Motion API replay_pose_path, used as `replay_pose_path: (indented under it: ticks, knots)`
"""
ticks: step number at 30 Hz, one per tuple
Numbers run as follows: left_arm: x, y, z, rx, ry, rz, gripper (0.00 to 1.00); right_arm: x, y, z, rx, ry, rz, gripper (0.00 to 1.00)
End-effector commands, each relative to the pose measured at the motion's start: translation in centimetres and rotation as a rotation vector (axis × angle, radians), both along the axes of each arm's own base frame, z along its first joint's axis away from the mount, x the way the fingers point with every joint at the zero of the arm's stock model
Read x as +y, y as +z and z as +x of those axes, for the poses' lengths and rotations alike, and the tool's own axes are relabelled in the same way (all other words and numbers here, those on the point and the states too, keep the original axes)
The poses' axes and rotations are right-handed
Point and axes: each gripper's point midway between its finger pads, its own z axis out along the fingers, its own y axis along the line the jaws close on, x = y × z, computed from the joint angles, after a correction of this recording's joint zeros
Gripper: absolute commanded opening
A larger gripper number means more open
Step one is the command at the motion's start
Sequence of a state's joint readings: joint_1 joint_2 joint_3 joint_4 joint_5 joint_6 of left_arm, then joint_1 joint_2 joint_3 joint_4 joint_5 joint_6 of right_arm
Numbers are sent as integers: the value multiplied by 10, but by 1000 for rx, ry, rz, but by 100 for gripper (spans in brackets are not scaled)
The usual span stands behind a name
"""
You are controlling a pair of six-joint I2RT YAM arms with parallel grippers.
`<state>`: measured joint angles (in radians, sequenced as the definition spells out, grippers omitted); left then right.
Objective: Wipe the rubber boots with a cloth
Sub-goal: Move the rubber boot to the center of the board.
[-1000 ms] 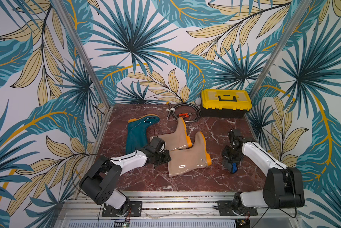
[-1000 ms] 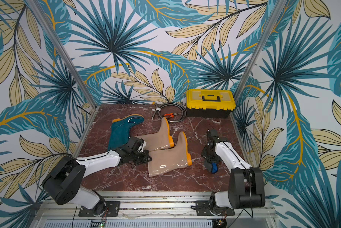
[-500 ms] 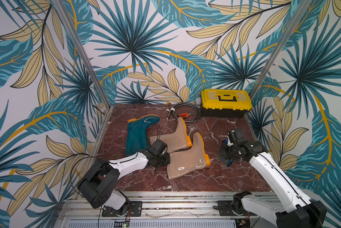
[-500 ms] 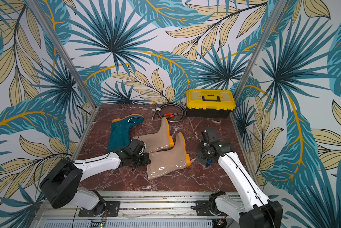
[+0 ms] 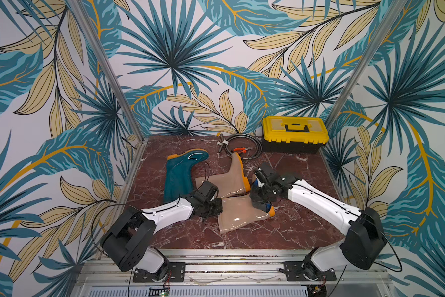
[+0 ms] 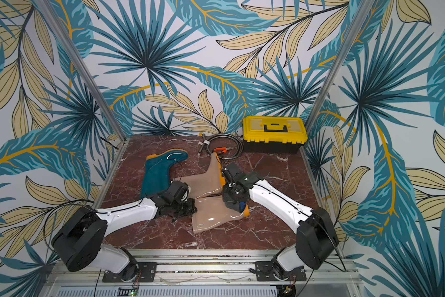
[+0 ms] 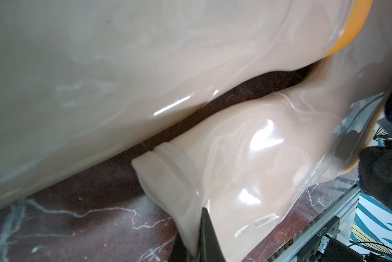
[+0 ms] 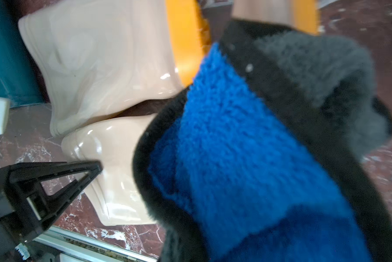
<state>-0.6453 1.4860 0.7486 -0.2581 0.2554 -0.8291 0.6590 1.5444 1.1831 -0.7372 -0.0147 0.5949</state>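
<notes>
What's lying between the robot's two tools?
The nearer tan boot, lying on its side. The left tool pinches its open top; the right tool holds the blue cloth at its foot. Both top views show it.

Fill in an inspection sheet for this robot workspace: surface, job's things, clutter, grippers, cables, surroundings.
Surface: dark red, white-veined marble tabletop.
Job's things: dark teal rubber boot, far beige rubber boot and near beige rubber boot, all lying on their sides; blue fluffy cloth with black edging, at the near boot's foot.
Clutter: yellow-lidded black toolbox, coiled grey hose and orange-handled pliers at the back.
Grippers: left gripper shut on the near boot's shaft rim; right gripper shut on the cloth.
Cables: black cable loop off the left arm; another black cable by the right arm's base.
Surroundings: palm-leaf wallpaper, aluminium corner post, metal front rail.
</notes>
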Motion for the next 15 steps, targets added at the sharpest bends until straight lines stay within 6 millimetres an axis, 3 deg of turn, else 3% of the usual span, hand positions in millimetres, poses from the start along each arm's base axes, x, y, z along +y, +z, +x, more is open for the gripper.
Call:
replay_pose_path:
  ticks: [1,4,7,9,12,15]
  knots:
    - [-11,22,9,-77,-27,-85,19,36,-15,1,16,43,58,0]
    - [-2,25,6,-75,-10,-108,44,40,-34,-3,59,45,31,0]
    - [15,26,3,-70,46,-139,53,32,-41,-6,61,27,-10,8]
    - [21,29,-1,-81,63,-163,55,25,-42,-7,57,17,-37,23]
    - [23,30,-9,-87,69,-193,55,15,-39,-10,39,12,-83,56]
    - [24,25,-13,-81,83,-219,55,8,-34,-11,12,13,-134,69]
